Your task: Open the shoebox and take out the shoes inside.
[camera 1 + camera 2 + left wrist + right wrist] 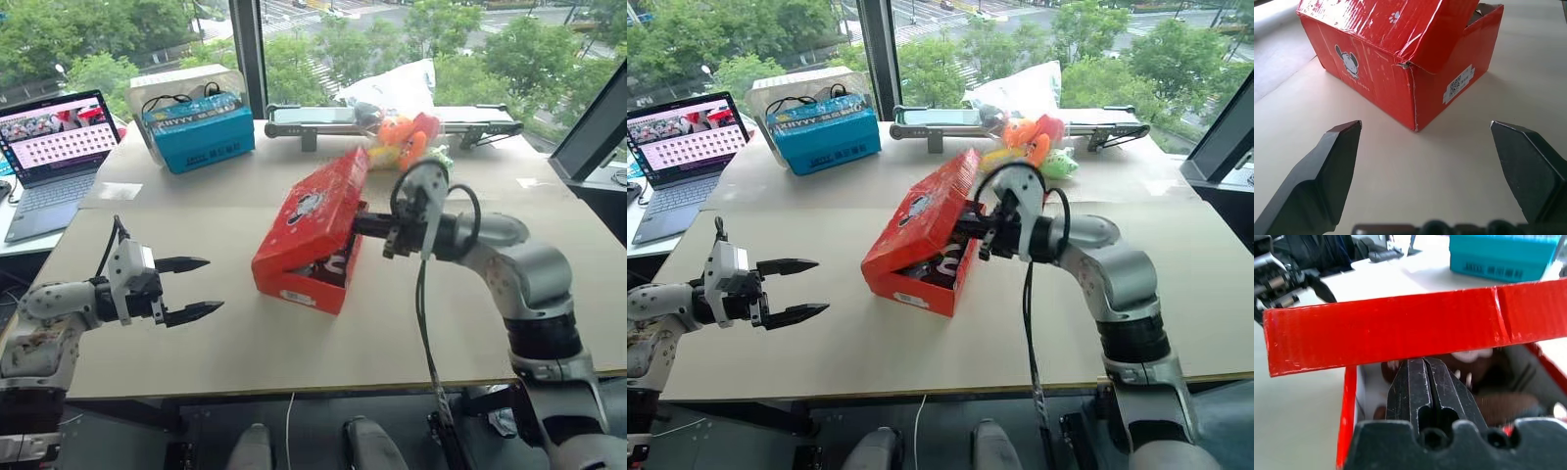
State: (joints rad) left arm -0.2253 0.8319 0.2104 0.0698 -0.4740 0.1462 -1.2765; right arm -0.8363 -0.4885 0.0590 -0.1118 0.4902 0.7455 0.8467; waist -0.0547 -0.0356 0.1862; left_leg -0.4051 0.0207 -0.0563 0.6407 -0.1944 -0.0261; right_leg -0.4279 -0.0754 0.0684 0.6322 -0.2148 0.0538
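The red shoebox (294,279) stands in the middle of the table, turned at an angle. Its lid (315,208), printed with a cartoon dog, is tilted up on the right side. My right gripper (359,225) is shut, and its fingertips (1422,364) press against the underside of the lid's right edge. Through the gap, the dark brown fuzzy shoes (1498,387) with white markings lie inside the box. My left gripper (213,285) hovers open over the table to the left of the box, pointing at its barcode label (1459,84) and holding nothing.
A blue box (199,132) inside a clear bin sits at the back left, with an open laptop (49,147) beside it. Orange, yellow and green plush toys (407,137) and a long black device (313,116) lie behind the shoebox.
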